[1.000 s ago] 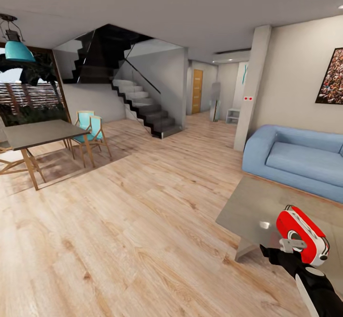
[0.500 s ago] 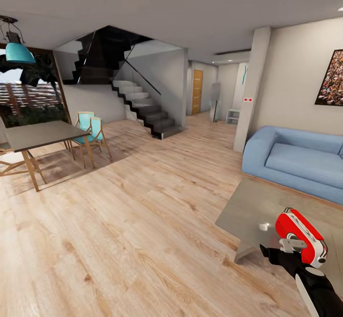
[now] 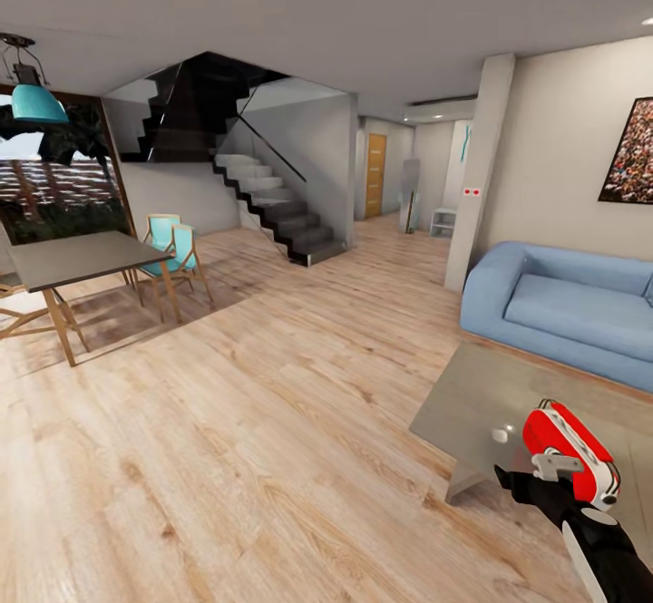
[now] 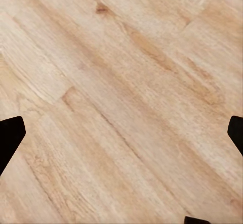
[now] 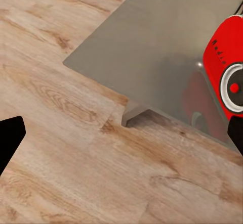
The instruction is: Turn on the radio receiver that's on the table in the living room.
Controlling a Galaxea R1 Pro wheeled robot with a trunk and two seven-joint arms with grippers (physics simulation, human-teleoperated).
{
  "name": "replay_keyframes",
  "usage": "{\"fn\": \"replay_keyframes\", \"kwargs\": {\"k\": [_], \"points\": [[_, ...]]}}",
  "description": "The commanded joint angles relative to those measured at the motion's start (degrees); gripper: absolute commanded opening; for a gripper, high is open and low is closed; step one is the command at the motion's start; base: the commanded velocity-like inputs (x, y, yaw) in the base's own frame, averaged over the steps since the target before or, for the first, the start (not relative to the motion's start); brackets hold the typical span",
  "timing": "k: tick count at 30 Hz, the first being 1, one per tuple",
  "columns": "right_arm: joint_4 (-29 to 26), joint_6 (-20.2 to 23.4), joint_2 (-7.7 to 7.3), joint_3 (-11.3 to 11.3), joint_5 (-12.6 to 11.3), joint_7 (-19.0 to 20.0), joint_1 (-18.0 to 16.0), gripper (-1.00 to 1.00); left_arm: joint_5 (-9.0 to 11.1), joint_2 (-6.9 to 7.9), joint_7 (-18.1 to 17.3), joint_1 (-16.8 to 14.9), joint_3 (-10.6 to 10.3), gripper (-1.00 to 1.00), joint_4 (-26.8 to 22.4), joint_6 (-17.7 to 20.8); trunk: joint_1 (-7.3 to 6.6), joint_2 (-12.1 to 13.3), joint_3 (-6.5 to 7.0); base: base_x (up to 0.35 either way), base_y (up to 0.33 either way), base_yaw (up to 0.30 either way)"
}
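The red radio receiver point(image 3: 573, 451) with its white rim stands upright on the low grey coffee table point(image 3: 472, 394), near the table's front edge. My right gripper point(image 3: 547, 479) reaches up from below right and sits just in front of the radio's near side. In the right wrist view the gripper point(image 5: 121, 138) is open. Its black fingertips point(image 5: 10, 140) are wide apart, and the radio point(image 5: 228, 75) with its round dial lies beside one of them, not between them. The table point(image 5: 152, 42) reflects the radio. My left gripper point(image 4: 121, 133) hangs open over bare plank floor.
A light-blue sofa point(image 3: 562, 299) stands behind the coffee table, under a framed crowd picture point(image 3: 630, 154). A pillar point(image 3: 476, 168) rises left of the sofa. Far left are a dark dining table point(image 3: 73, 254) and turquoise chairs point(image 3: 177, 249). Stairs point(image 3: 272, 199) are at the back, across wide wood floor point(image 3: 254, 422).
The whole picture has slid slightly downward, so the camera moved. The radio now sits a little lower and closer against my right gripper, which keeps its place in the picture.
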Motion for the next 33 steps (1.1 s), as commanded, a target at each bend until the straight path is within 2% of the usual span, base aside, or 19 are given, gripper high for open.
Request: {"fn": "replay_keyframes", "kwargs": {"k": [1, 17, 28, 33], "points": [[0.0, -0.01, 0.0, 0.01, 0.0, 0.0, 0.0, 1.0, 0.0, 0.0, 0.0, 0.0, 0.0, 1.0, 0.01, 0.0, -0.23, 0.42, 0.19, 0.0, -0.005, 0.0], [0.0, 0.03, -0.02, 0.02, 0.31, 0.0, 0.0, 1.0, 0.0, -0.09, 0.09, 0.0, 0.01, 1.0, 0.02, -0.06, -3.74, 6.83, 3.06, 0.0, -0.111, 0.0], [0.0, -0.01, -0.01, 0.04, 0.35, 0.0, 0.0, 1.0, 0.0, -0.09, 0.09, 0.0, 0.01, 1.0, 0.01, 0.0, -6.16, 11.24, 5.03, 0.0, -0.254, 0.0], [0.0, -0.04, 0.01, 0.04, 0.35, 0.07, 0.0, 1.0, 0.0, -0.08, 0.09, 0.0, 0.01, 1.0, 0.0, -0.11, -7.26, 13.25, 5.93, 0.0, -0.07, 0.0]]}}
